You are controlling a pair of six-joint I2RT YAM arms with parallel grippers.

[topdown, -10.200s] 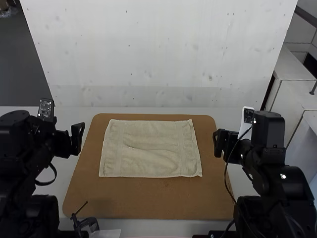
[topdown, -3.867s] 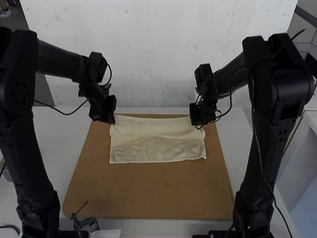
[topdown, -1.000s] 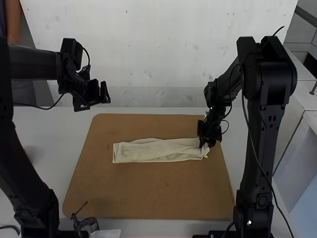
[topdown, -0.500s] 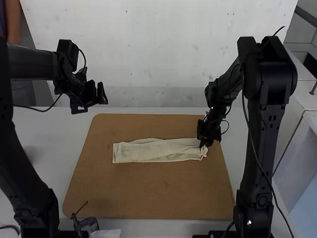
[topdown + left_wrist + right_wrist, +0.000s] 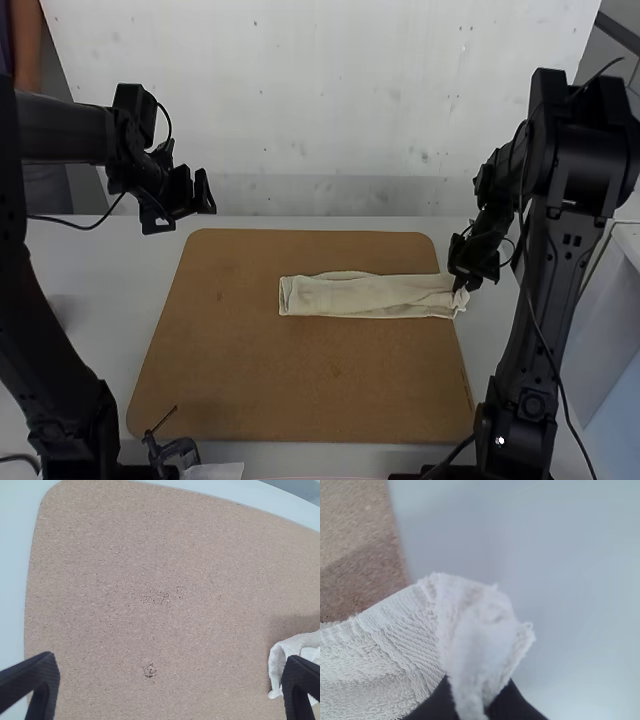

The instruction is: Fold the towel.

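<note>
Towel (image 5: 370,297) in a long narrow strip, already folded and lying toward the right side of the brown board (image 5: 250,370), long axis running left to right, roughly in line with the board's far edge. Right hand (image 5: 464,284) much the nearer, right at the strip's right end and pinching bunched cloth there, with the held corner just past the board's edge and over the white bench (image 5: 580,580). From that grip, nearly the whole strip stretching away to the left, toward a loose end well apart from the right hand. Left hand (image 5: 194,200) spread wide and empty beyond the board's far left corner, with the loose end off to its right and closer to the arm bases. Probably decisive for the coming move: that loose end, on the left arm's side, as against the gripped end on the right; next, by the look of it, either a straightening of the strip or a fold across its length. Pile soft and looped, cream to off-white, with a ribbed band and a slightly frayed edge close to the pinch; loose end softly curled, with layers visible. Board speckled and matt, rounded at the corners; fingers (image 5: 40,685) black, smooth and tapered. Possible trouble: a crumpled right end spoiling the next crease.
</note>
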